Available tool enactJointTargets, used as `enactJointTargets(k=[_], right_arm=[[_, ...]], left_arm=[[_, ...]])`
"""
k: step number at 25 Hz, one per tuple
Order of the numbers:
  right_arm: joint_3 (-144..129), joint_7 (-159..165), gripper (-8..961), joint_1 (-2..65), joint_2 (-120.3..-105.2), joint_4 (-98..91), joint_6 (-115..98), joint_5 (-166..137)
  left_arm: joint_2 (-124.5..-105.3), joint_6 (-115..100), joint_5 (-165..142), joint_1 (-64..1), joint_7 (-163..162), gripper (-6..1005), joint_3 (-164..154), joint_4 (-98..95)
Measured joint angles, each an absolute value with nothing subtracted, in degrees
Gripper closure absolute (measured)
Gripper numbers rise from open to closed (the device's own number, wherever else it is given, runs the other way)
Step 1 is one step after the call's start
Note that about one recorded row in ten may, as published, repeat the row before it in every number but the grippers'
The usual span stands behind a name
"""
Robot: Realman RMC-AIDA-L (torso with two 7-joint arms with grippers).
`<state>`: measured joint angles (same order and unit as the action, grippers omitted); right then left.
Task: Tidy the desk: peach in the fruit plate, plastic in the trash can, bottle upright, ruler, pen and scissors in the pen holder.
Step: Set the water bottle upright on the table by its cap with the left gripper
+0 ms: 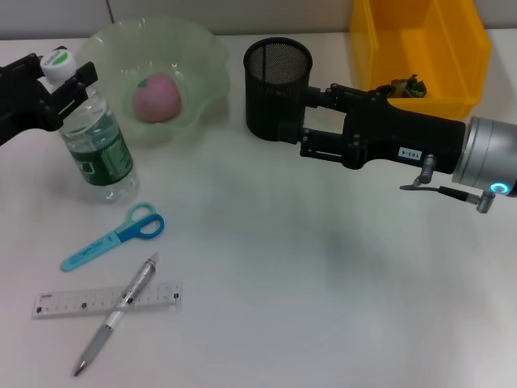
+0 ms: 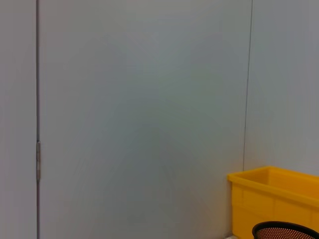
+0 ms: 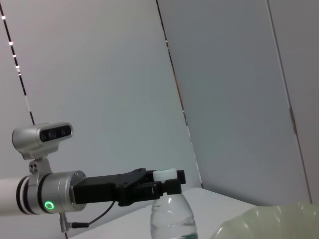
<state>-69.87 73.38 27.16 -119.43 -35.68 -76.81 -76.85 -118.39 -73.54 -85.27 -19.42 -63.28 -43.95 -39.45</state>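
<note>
1. Left gripper (image 1: 66,79) pinches the white cap of the bottle (image 1: 95,145), its fingers pressed on either side of the neck; the right wrist view shows the same hold (image 3: 164,185).
2. Right gripper (image 1: 311,121) reaches in from the right, its fingers touching the side of the black mesh pen holder (image 1: 276,89); I cannot tell whether they squeeze it.
3. The one bottle stands upright just below the left gripper, clear plastic with a green label.
4. One peach (image 1: 157,98), pink and round, lies in the pale green wavy fruit plate (image 1: 206,61), between the two grippers.
5. One pair of blue scissors (image 1: 115,237), one clear ruler (image 1: 105,299) and one pen (image 1: 117,314) lie flat on the desk (image 1: 323,283), near the bottle's base and well apart from the right gripper; the pen crosses over the ruler.
6. The pen holder looks empty.
7. One yellow bin (image 1: 420,48) sits behind the right gripper with something dark and crumpled inside.
</note>
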Motion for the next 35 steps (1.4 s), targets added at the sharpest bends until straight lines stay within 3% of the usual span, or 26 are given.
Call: enactJointTargets(k=[35], right_arm=[[-69.8, 73.4, 211, 27.3, -119.46, -35.8, -76.8, -76.7]], left_arm=[[-118.46, -73.3, -85.0, -19.4, -60.8, 553, -43.9, -37.4]])
